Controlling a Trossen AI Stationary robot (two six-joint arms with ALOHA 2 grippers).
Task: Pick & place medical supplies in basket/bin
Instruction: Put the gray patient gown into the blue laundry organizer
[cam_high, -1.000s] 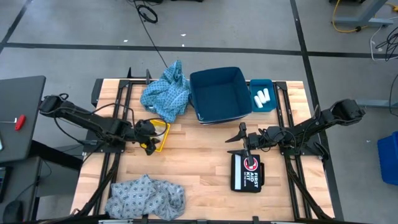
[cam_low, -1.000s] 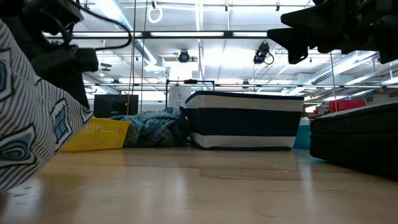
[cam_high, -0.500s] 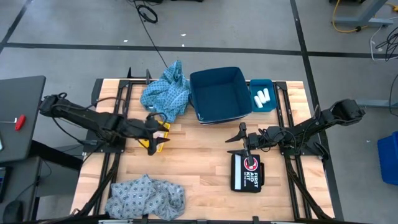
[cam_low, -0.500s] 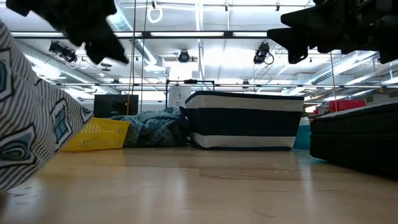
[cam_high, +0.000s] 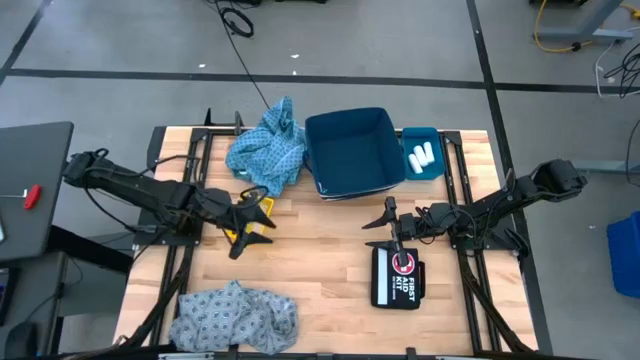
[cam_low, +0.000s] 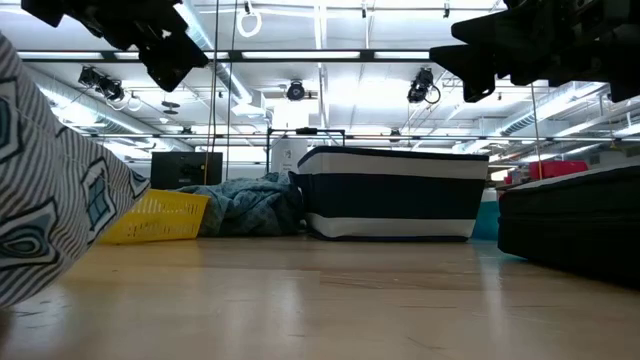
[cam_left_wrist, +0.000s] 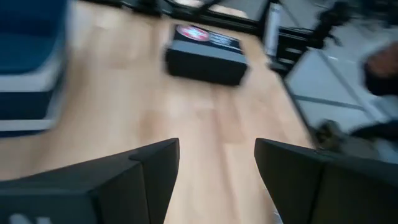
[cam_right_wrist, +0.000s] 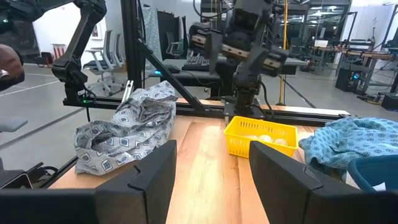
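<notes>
A yellow basket (cam_high: 260, 212) stands on the left half of the table, with pale rolls (cam_right_wrist: 263, 139) lying in it. My left gripper (cam_high: 252, 226) hangs open above it with nothing between its fingers (cam_left_wrist: 155, 171). My right gripper (cam_high: 385, 224) waits open and level at mid-table, right of centre. One light-blue patterned cloth (cam_high: 265, 150) lies heaped at the far left, against the blue bin (cam_high: 350, 152). A greyer patterned cloth (cam_high: 235, 315) lies at the near left edge. More white rolls (cam_high: 421, 155) sit in a small teal tray (cam_high: 432, 134) to the right of the bin.
A black first aid kit (cam_high: 397, 275) lies flat just near-side of my right gripper. Bare wood shows between the two grippers and in front of the bin. Dark frame rails run along both sides of the table.
My left gripper has risen out of the yellow basket, tipped up from pointing steeply down toward level, and rolled about its own axis. It carries nothing. The basket and the cloths have stayed where they were.
</notes>
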